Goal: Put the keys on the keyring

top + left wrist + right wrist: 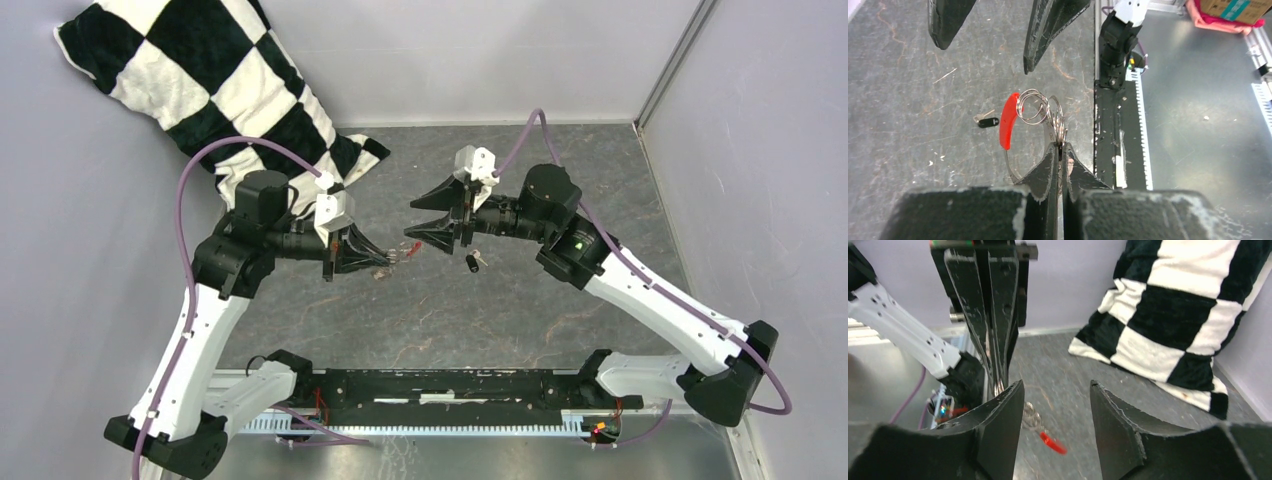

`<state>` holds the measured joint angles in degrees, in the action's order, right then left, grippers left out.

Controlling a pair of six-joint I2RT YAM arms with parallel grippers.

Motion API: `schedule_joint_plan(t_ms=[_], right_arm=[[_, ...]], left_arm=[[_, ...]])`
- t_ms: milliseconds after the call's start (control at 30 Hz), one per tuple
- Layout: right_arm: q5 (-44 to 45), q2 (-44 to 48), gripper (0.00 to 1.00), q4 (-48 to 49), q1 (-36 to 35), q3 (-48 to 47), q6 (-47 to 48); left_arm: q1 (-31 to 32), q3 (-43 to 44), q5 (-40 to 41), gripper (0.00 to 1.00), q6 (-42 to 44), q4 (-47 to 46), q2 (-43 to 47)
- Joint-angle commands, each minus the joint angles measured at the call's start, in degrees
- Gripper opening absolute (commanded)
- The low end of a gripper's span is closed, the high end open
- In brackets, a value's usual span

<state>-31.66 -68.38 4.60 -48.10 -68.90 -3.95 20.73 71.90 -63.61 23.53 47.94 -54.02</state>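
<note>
Keyring [1035, 107], pinched at its edge in my closed left gripper [1060, 147], faces my wide-spread right gripper [985, 57]; key [987, 121] lies loose on bare surface [923, 150] near the red tag [1007, 122].

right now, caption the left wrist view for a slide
Left jaws shut on the keyring with its red tag; right jaws open ahead, black key loose on the table

table [500, 320]: dark grey, veined | key [472, 263]: lying loose mid-table | checkered cushion [200, 70]: far-left corner
</note>
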Motion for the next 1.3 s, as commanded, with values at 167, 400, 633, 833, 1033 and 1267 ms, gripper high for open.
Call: schedule_joint_plan(t_ms=[167,400,633,833,1033,1267], right_arm=[[-4.7,-2.82,0.58,-13.61,-1.3,-6.44,11.42],[-6.4,-4.1,0.59,-8.41,-4.3,-3.84,8.21],[-1.39,-5.79,0.22,-4.99,-4.34,-2.86,4.19],[-0.29,-7.15,0.09,-6.32,-4.35,-3.36,4.03],[7.99,-8.13,0.01,-9.41,-3.2,-3.94,0.73],[6.3,-6.94,0.0,-7.68,-2.77,-1.33,-0.87]], left_arm=[[0.26,3.79,4.55,0.02,13.26,5.91,-1.23],[0.21,2.73,4.43,0.02,12.79,5.92,-0.75],[0.22,2.85,3.86,0.02,12.42,5.93,-0.02],[0.23,2.61,4.25,0.02,13.82,6.62,0.71],[0.25,1.58,4.66,0.02,15.41,6.72,1.4],[0.26,0.8,5.1,0.02,17.6,6.78,2.33]])
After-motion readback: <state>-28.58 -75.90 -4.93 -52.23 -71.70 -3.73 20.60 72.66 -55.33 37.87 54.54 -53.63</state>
